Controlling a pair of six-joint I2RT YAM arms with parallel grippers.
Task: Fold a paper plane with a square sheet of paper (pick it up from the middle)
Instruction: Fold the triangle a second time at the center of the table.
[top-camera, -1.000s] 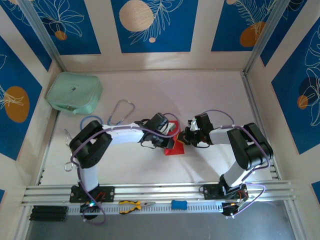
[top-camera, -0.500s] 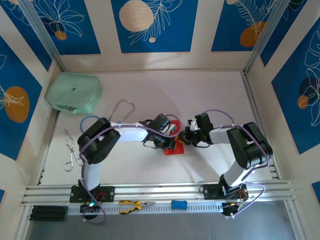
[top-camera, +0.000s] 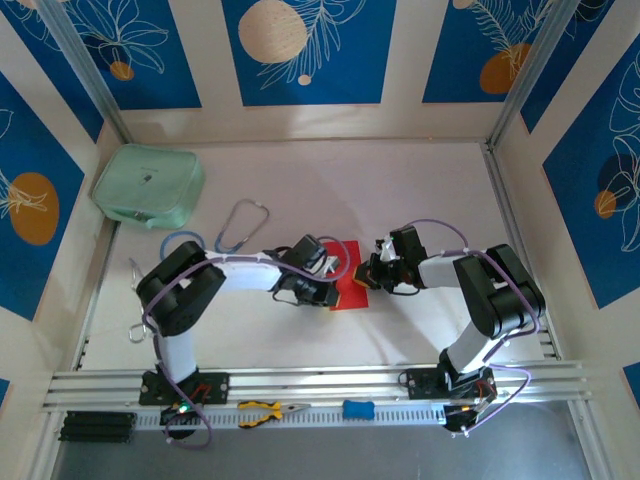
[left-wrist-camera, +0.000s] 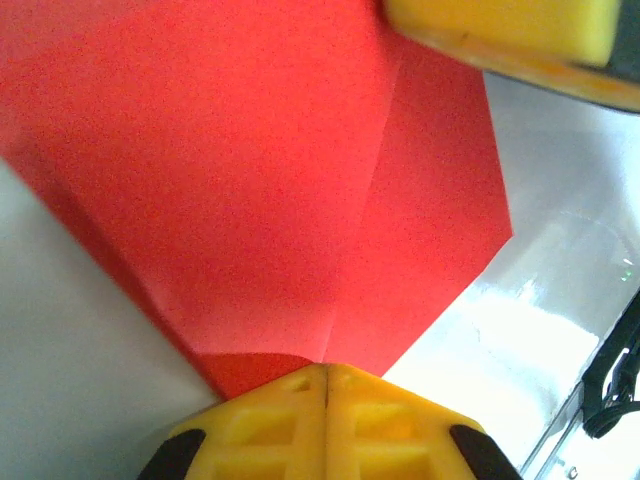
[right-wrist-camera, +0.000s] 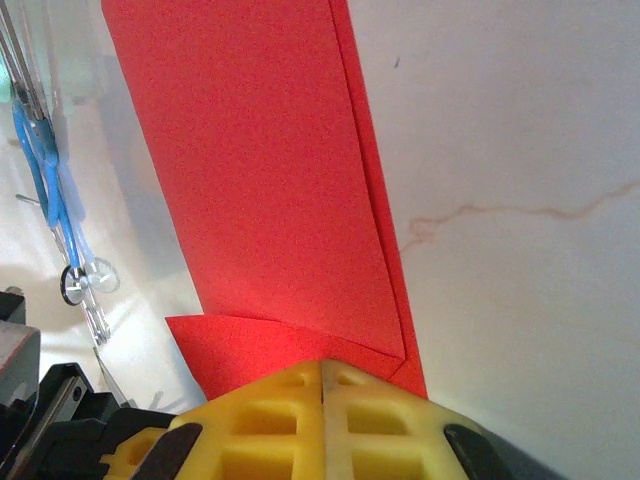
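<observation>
Paper, the part-folded red sheet (top-camera: 347, 283), lies flat mid-tabletop (top-camera: 420, 190), and I have left hand (top-camera: 329, 292) and right hand (top-camera: 366, 280) fully closed, tips pressing opposite ends, presumably pinning its creases.

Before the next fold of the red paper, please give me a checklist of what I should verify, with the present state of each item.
1. Left end effector shut: ok.
2. Right end effector shut: ok.
3. Red paper lies on the table, with both end effectors at it: ok.
4. Crease visible in the paper: ok.
5. Tips pinch the paper or only press on it: cannot tell.
6. Mint-green pouch well apart from the paper: ok.
</observation>
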